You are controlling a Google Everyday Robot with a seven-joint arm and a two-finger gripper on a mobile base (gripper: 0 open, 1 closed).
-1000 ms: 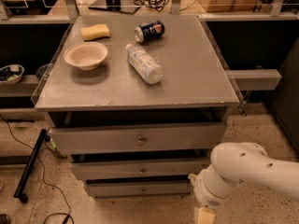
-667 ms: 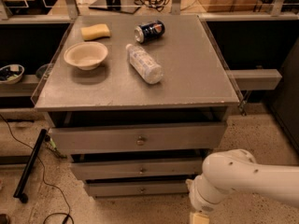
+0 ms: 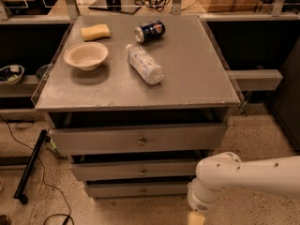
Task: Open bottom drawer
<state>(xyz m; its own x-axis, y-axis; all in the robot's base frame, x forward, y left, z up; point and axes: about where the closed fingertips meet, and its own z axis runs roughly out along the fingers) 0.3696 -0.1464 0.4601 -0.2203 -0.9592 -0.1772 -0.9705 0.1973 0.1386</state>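
The bottom drawer is the lowest and narrowest grey front of the cabinet, with a small round knob at its centre. It sits set back under the middle drawer and the top drawer. My white arm comes in from the right at floor level. My gripper hangs at the frame's bottom edge, to the right of and slightly below the bottom drawer's right end, apart from the knob. Most of it is cut off by the frame.
On the cabinet top lie a clear plastic bottle, a blue can, a tan bowl and a yellow sponge. A black pole and cables lie on the floor at left. Shelves flank the cabinet on both sides.
My arm has swung left across the floor in front of the cabinet, and the gripper has dropped lower toward the frame's bottom edge. The drawers have not moved.
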